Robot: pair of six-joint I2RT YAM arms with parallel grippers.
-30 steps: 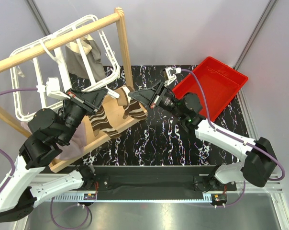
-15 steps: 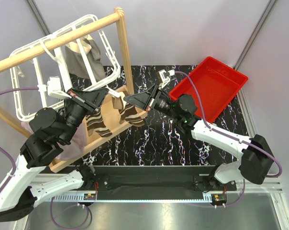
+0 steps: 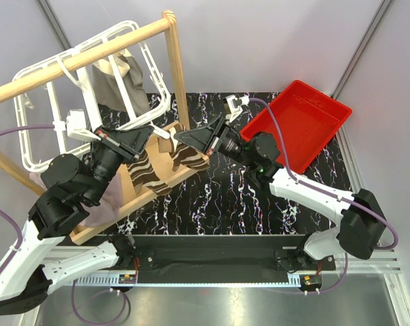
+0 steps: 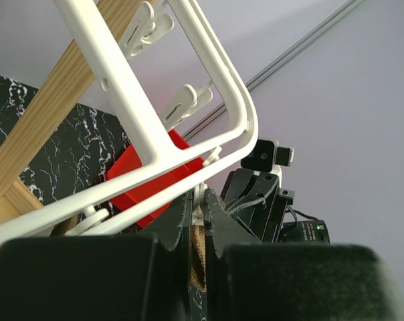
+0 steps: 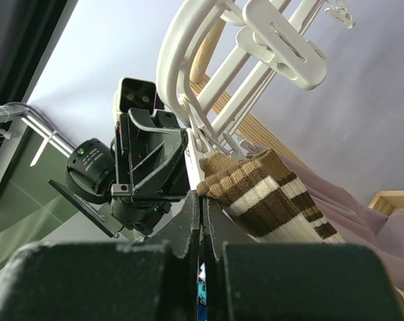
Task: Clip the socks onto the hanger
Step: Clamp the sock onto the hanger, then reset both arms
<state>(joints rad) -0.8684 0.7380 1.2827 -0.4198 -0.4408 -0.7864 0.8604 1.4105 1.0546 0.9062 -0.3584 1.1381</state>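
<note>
Left tool (image 3: 151,133), clamped on a white clip of the hanger, and right tool (image 3: 178,136), clamped on a sock (image 5: 269,190), meet tip to tip just under the hanger (image 4: 140,114), at its rounded corner beside the wooden post (image 3: 176,68). The socks are brown knit with cream stripes. Bare surface (image 3: 225,197) lies right of the hanger.

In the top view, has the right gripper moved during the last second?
Yes. The right gripper, shut on a brown striped knit sock, has shifted slightly left, away from the red plastic tray and toward the upright wooden post.
</note>
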